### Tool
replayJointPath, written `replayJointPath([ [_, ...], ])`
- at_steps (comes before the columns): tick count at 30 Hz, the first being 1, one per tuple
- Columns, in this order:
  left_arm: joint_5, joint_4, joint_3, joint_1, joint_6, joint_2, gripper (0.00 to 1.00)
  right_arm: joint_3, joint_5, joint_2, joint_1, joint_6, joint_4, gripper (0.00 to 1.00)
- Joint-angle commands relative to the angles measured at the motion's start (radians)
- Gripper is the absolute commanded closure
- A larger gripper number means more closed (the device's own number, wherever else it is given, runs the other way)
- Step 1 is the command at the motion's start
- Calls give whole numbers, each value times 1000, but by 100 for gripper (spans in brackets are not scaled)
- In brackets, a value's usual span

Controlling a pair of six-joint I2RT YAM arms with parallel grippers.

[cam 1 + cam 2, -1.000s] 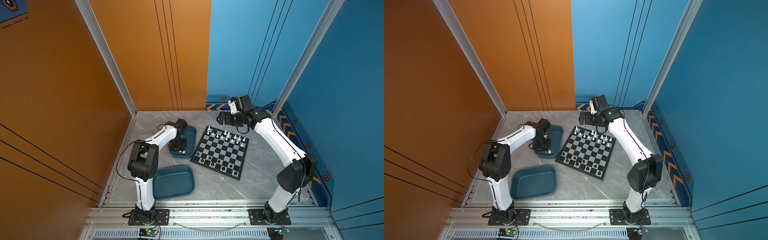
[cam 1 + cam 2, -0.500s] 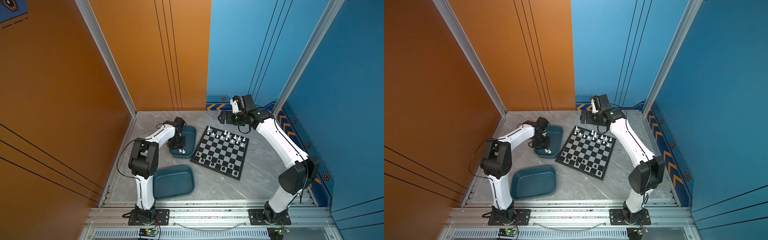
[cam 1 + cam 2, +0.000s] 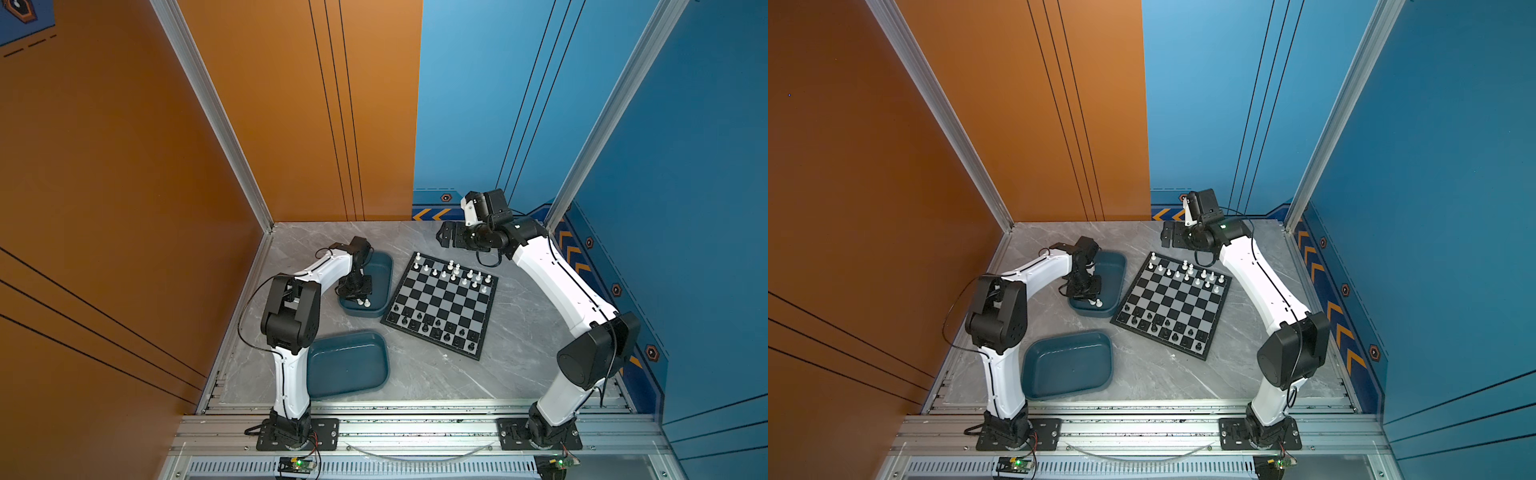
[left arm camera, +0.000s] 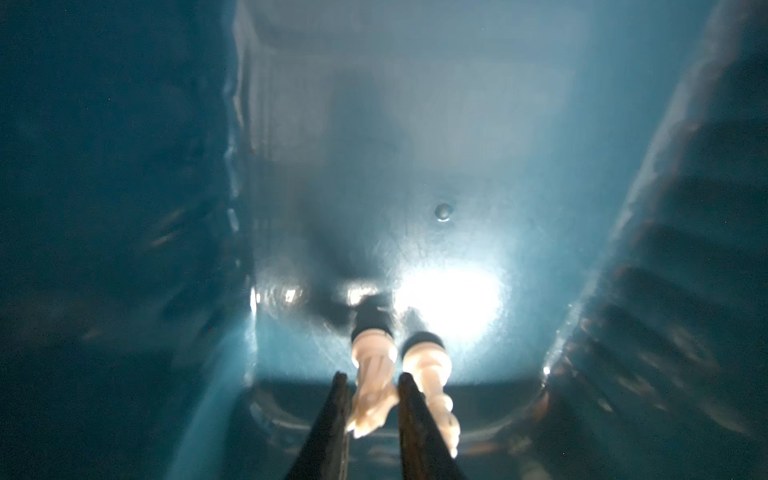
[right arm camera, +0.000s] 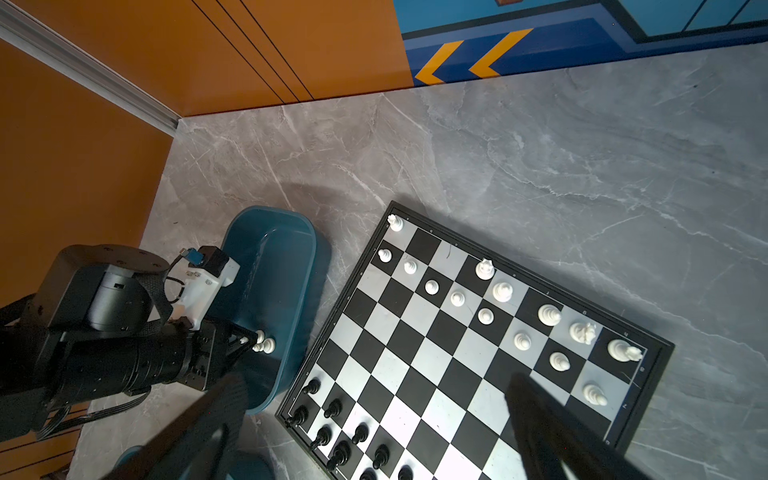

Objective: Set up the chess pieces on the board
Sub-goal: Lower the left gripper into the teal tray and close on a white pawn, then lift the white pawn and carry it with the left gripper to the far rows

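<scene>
The board (image 3: 442, 305) (image 3: 1173, 305) (image 5: 419, 374) lies tilted on the grey table. White chess pieces (image 3: 455, 272) fill its far rows and black ones (image 3: 434, 330) its near rows. Inside the far teal tray (image 3: 380, 270) (image 3: 1115, 270), my left gripper (image 3: 359, 296) (image 4: 370, 378) is shut on a white piece (image 4: 372, 386). A second white piece (image 4: 430, 370) lies just beside it; both show as a pair in a top view (image 3: 1096, 302) and in the right wrist view (image 5: 264, 343). My right gripper (image 3: 446, 239) (image 5: 374, 419) hangs open and empty above the board's far edge.
A second teal tray (image 3: 347, 363) (image 3: 1067, 365) sits empty at the front left, close to the left arm's base. The orange wall (image 3: 124, 208) stands close behind the left arm, and the blue back wall (image 3: 478, 124) is right behind the right wrist.
My left gripper's fingers have narrowed onto the white piece in the far tray. The right arm has barely shifted and stays open.
</scene>
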Motion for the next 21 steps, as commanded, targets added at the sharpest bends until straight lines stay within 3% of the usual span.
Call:
replayJointPath([
  [1,19,1,26,1,14,11,84,2,29,-21,-4,15,-29,0],
  [12,4,-18,54,8,17,-6,99,2,36,-32,-3,14,-30,0],
  [21,-38,-163,263,17,38,-24,100,-37,35,-53,-4,12,-27,0],
])
